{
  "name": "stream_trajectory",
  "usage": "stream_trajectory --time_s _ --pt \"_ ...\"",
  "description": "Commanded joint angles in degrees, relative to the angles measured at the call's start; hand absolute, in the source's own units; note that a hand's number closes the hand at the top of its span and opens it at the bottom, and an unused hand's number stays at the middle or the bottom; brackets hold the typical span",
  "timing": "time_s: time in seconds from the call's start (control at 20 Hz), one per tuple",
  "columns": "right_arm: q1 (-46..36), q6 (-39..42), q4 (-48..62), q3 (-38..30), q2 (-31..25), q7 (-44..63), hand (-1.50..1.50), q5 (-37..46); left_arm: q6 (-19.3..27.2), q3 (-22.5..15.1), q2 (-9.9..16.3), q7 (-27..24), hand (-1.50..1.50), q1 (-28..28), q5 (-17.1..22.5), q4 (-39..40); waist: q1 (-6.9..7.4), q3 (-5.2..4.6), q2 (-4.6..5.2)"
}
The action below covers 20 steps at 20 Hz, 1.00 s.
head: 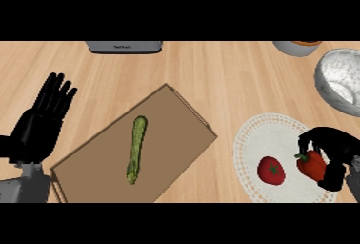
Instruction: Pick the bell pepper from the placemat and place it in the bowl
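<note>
A white round placemat (pixel 271 138) lies at the lower right of the counter. On it sits a red tomato (pixel 271 170). Just right of the tomato is the red bell pepper (pixel 311 165), and my right hand (pixel 333 150) is curled round it from above and the right, hiding part of it. The grey speckled bowl (pixel 333 71) stands at the right edge, beyond the placemat. My left hand (pixel 38 125) rests at the left edge, fingers straight and up, holding nothing.
A brown cutting board (pixel 169 138) lies in the middle with a green cucumber (pixel 135 149) on it. A grey appliance (pixel 125 46) sits at the top edge. A small grey cup (pixel 298 47) stands at the top right.
</note>
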Motion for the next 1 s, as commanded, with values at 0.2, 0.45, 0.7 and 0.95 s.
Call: stream_trajectory --time_s 0.2,0.45,0.7,0.95 --pt "7.9 -13.8 -3.2 -3.4 -9.3 -25.6 1.5 0.7 -2.2 2.2 0.8 -3.8 0.0 -1.0 0.3 4.8 -0.9 0.12 0.1" --pt "9.6 -13.7 -11.9 -10.1 -8.4 -21.5 1.5 -2.2 -0.4 0.9 -0.7 -1.3 0.0 -1.5 -0.5 3.8 -0.94 0.06 -0.05" --pt "6.9 -13.9 -16.6 -19.7 -7.7 -13.4 1.5 -6.6 1.1 0.9 -1.1 -0.9 0.0 -1.7 -1.1 1.5 -1.17 0.04 -0.15" --pt "6.9 -11.5 -22.7 -29.4 -10.1 -8.0 1.5 -10.9 -0.3 -0.4 -1.3 -0.9 0.0 3.2 -1.8 -2.2 -0.84 0.04 -0.25"
